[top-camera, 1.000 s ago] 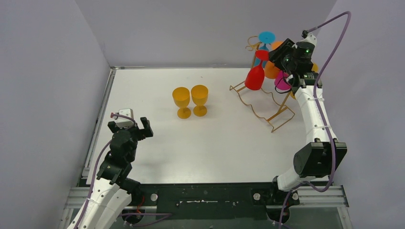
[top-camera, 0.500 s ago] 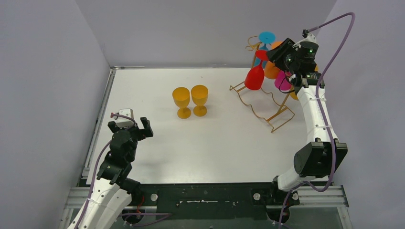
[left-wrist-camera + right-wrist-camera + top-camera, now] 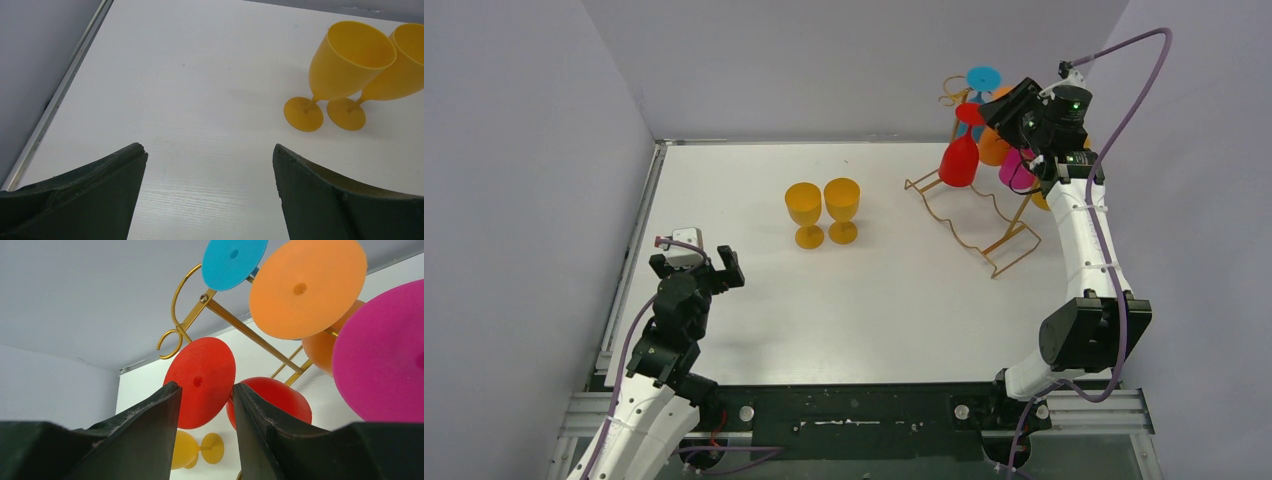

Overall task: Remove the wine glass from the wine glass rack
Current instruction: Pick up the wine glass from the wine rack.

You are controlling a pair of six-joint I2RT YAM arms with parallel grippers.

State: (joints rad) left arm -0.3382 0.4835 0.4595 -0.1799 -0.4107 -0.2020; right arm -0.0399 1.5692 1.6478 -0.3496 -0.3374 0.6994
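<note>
creeping slightly up and leftward, the right gripper [image 3: 1002,108] brings half-narrowed jaws to the foot of the red wine glass [image 3: 959,162], which still hangs upside down on the wine glass rack [image 3: 969,228], grip unclear; the left gripper [image 3: 695,263] idles wide open.

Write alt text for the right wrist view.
Two dark jaws, slightly apart, frame the round foot of a red glass hanging upside down on a gold rack. A blue foot, an orange foot and a pink foot crowd the upper right; yellow glasses show below.
</note>
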